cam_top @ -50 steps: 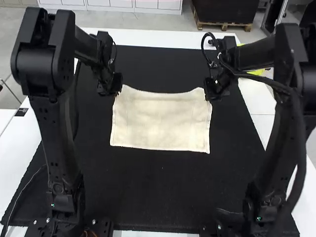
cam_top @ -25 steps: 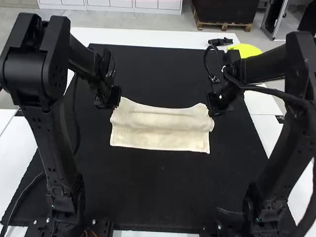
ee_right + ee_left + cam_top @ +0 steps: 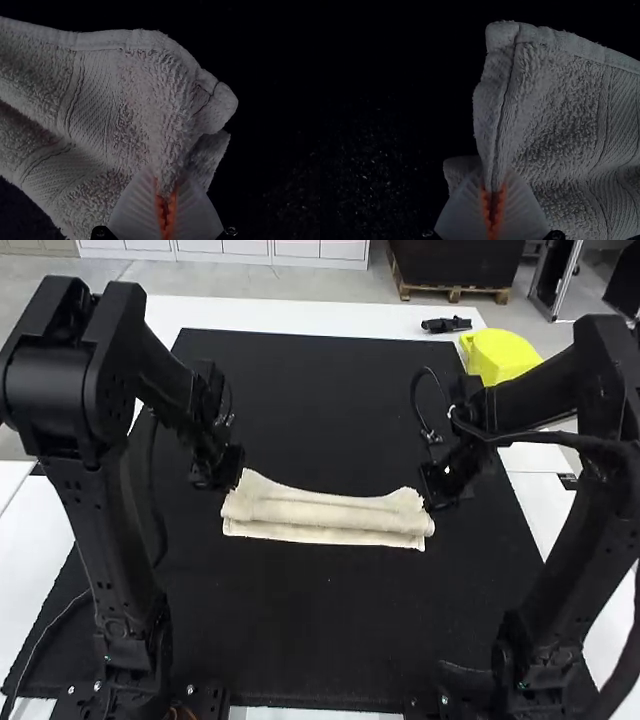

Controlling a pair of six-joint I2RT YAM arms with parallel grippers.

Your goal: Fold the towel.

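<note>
At the left gripper (image 3: 495, 181), your jaws are closed down to the thickness of the cloth, with a gathered pinch of the towel (image 3: 330, 512) between the orange pads; at the right gripper (image 3: 166, 181), the jaws are nipped just as tight on the matching end. You have the towel near its two far corners, seemingly so that the far edge travels as one line and doesn't twist or sag at one end. Taking the towel's middle in the high view as the clock's centre, with 12 pointing away from the arm bases, your left gripper sits toward 10 o'clock and your right toward 2. Between them the cloth bows a little and rolls over in a soft ridge, while the near strip lies flat toward 6 o'clock, its hem showing past the roll. That flat strip likely anchors the fold, so you probably want to carry both ends evenly toward 6, set hem on hem, then let go; unequal travel could skew it or drag the lower layer. Beneath it all is a black mat (image 3: 330, 640), whose nap may help grip the cloth, laid on a white surface (image 3: 285, 312). Farther out are a small black object (image 3: 446, 325) near 1 o'clock and a yellow object (image 3: 500, 355) between 1 and 2.
</note>
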